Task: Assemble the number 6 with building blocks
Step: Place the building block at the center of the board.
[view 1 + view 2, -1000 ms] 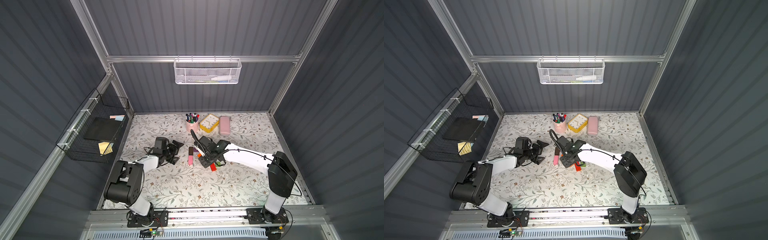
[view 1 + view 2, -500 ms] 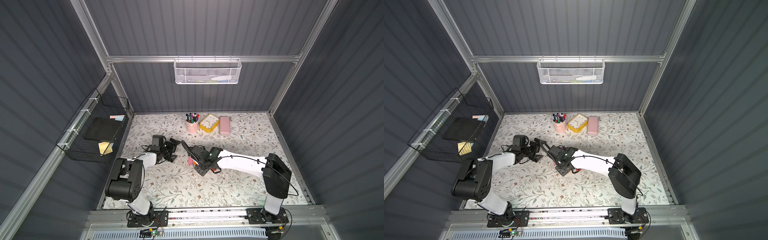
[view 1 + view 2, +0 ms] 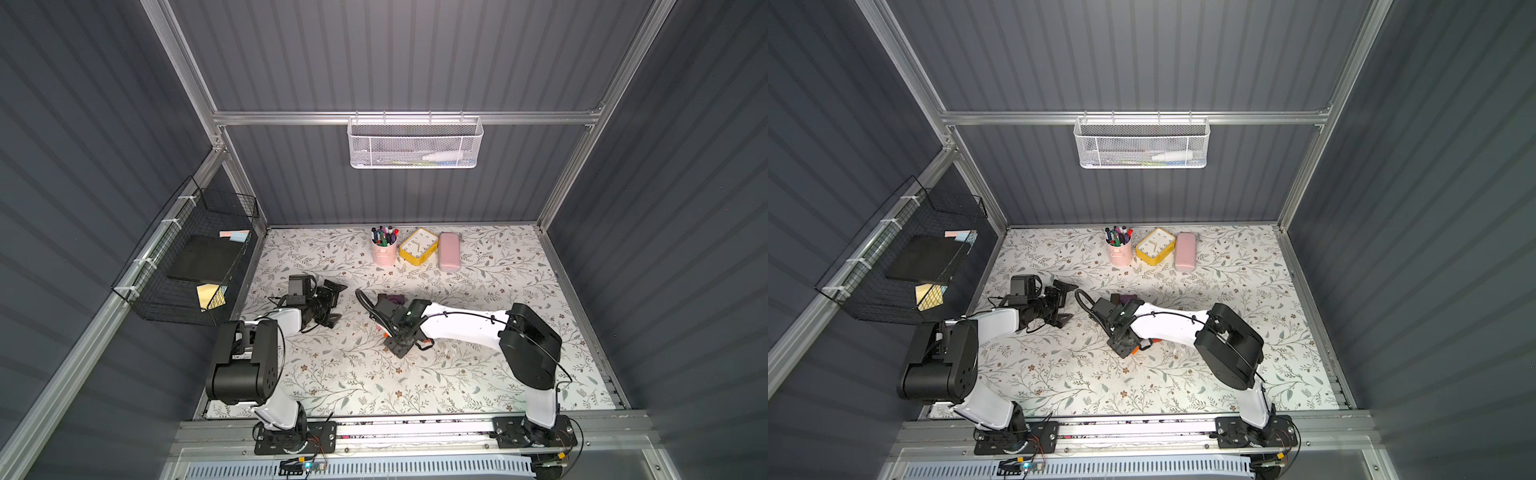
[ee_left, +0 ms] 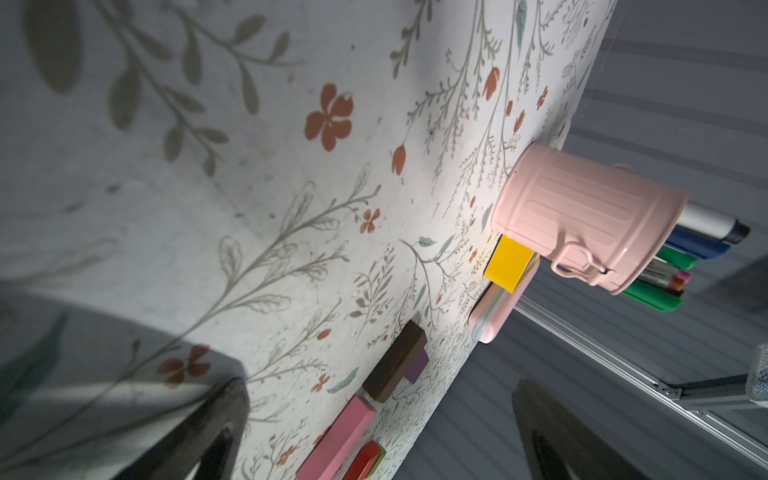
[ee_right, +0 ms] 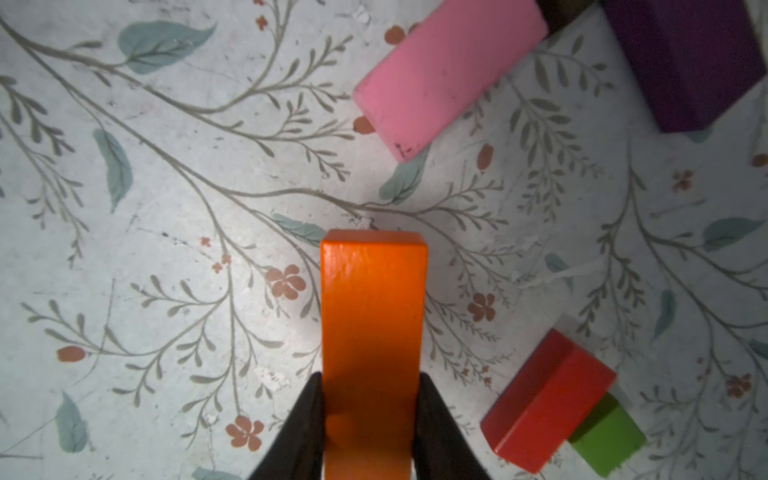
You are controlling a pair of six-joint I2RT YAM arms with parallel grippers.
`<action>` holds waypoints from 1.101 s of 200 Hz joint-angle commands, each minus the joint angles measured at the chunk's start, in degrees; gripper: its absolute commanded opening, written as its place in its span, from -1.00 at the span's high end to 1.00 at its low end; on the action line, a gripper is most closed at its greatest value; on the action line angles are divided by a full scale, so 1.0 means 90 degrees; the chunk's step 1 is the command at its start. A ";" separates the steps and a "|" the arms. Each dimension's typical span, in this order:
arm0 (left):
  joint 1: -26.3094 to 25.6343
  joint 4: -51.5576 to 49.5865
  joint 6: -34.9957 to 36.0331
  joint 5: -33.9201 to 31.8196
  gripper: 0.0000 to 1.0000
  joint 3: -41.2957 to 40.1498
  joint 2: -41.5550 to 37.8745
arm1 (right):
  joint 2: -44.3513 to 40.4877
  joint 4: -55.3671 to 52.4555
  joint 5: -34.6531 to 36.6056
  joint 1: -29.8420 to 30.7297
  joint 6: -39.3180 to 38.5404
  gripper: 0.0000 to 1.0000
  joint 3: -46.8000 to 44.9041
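Right tool (image 5: 370,386): clenched on long orange bar (image 5: 373,307), which juts forward from it. Ahead of tool: pink block (image 5: 449,70), purple block (image 5: 685,62). Beside tool: red block (image 5: 548,399) touching green cube (image 5: 606,440). Left tool (image 3: 332,304): released, jaws wide apart

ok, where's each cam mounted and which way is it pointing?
Top views: high behind the arm bases, looking down and forward over the table; left arm and right arm both show.
Left wrist: on the left arm, low, skimming the table toward the pen cup; left gripper open, fingers at the edge.
Right wrist: looks straight down; right gripper shut on the orange bar.
Shared: both wrist views show the pink block, red block and green cube.
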 commanded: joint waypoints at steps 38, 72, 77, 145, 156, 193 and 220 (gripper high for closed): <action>0.0089 -0.0130 0.0207 0.0162 -0.99 -0.0161 -0.0196 | 0.0288 0.0040 -0.0108 0.0084 -0.0185 0.33 0.0214; 0.0157 -0.0169 0.0219 0.0185 -0.99 -0.0175 -0.0199 | 0.0444 0.0066 -0.0092 0.0084 -0.0221 0.33 0.0312; 0.0166 -0.0176 0.0228 0.0193 -0.99 -0.0181 -0.0199 | 0.0480 0.0075 -0.0078 0.0084 -0.0235 0.33 0.0321; 0.0342 -0.0218 0.0309 0.0259 -0.99 -0.0210 -0.0218 | 0.0652 0.0183 -0.0031 0.0055 -0.0274 0.27 0.0428; 0.0345 -0.0201 0.0314 0.0268 -0.99 -0.0208 -0.0199 | 0.0665 0.0199 -0.0036 0.0036 -0.0278 0.27 0.0437; 0.0353 -0.0198 0.0336 0.0269 -0.99 -0.0219 -0.0180 | 0.0692 0.0222 -0.0001 0.0001 -0.0315 0.19 0.0461; 0.0354 -0.0189 0.0348 0.0268 -0.99 -0.0228 -0.0179 | 0.0692 0.0232 0.0018 -0.0027 -0.0328 0.12 0.0506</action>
